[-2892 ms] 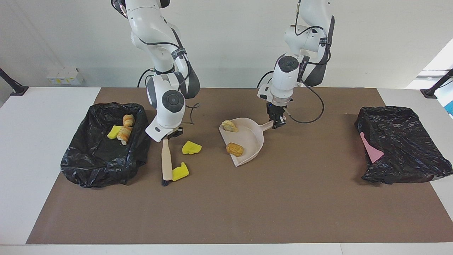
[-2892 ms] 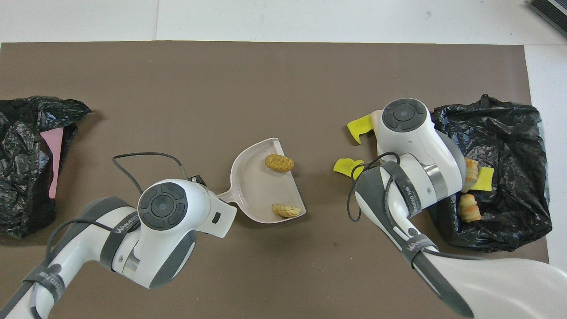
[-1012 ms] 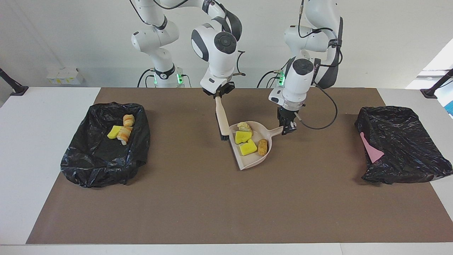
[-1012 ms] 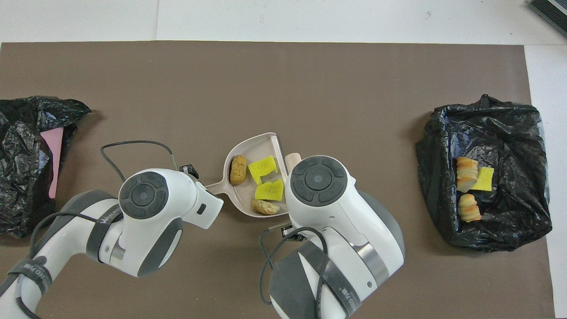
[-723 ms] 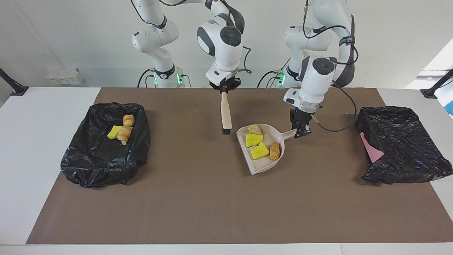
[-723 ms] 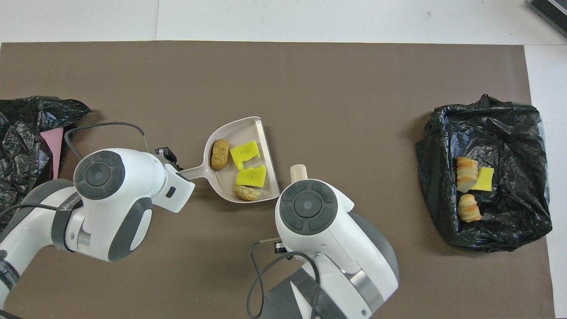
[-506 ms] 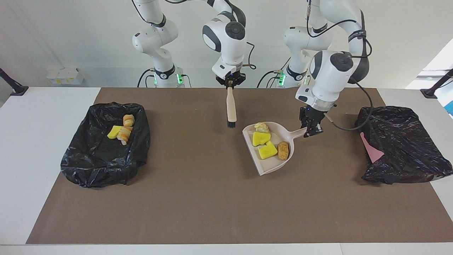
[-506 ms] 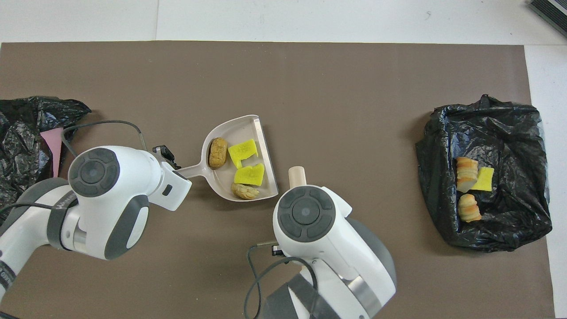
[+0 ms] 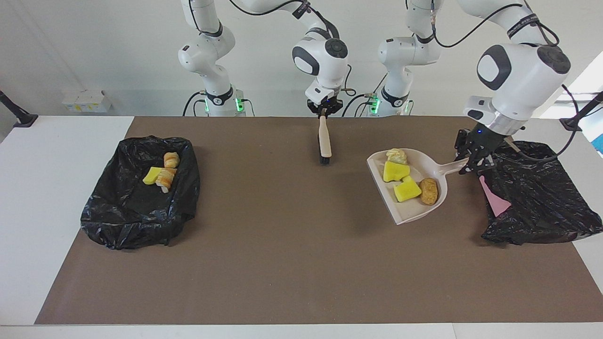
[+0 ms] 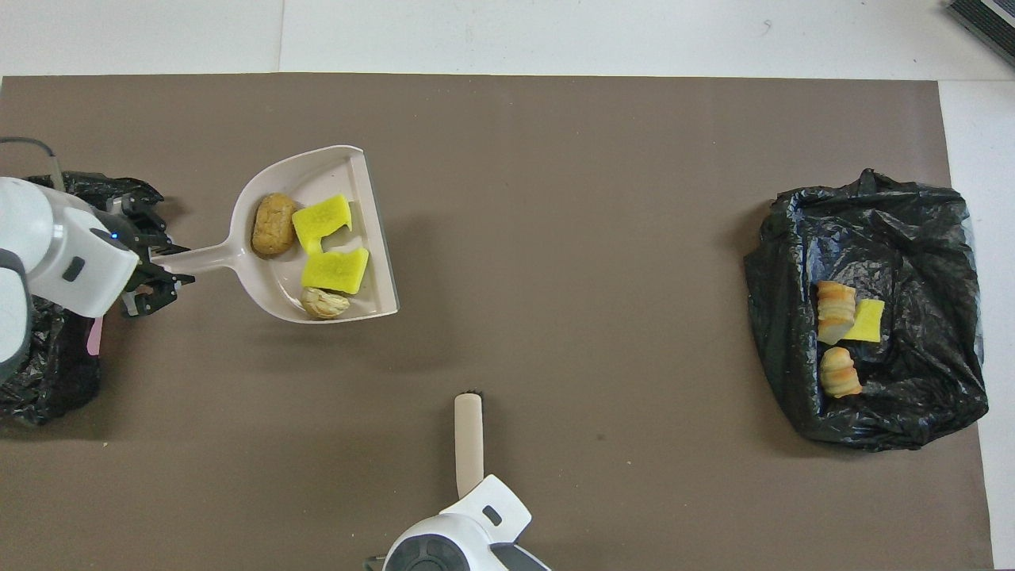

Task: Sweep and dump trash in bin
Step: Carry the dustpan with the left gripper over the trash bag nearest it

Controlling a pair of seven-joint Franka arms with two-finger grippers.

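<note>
Moved since earlier: dustpan (image 9: 417, 188) has travelled from mid-counter toward the left arm's end, carried raised above the mat; the brush (image 9: 324, 141) has drawn back toward the robots.
Left hand: left hand (image 9: 473, 162) is clenched on the dustpan's handle, over the edge of the black bin bag (image 9: 541, 197) at the left arm's end.
Right hand: right hand (image 9: 323, 110) is clenched on the top of the brush handle, bristles hanging down over the mat near the robots; this arm waits.
Trash in pan: two yellow sponge wedges (image 9: 399, 180), a brown bread lump (image 9: 428, 190) and a pale lump (image 9: 396, 155) lie in the pan, which looks roughly level.
Other trash: three pieces (image 9: 162, 173) lie in the second black bag (image 9: 136, 197) at the right arm's end.
Pink sheet: pink sheet (image 9: 493, 197) lies inside the bag by the left hand.
Step in hand: sweeping looks done, no loose chunks on the mat (image 9: 282, 273); the load is being carried to the bin.
Next move: probably bring the pan's open lip over the bag mouth, then tip it so the chunks slide in; the pan now points away from the bag, so the wrist must turn.
</note>
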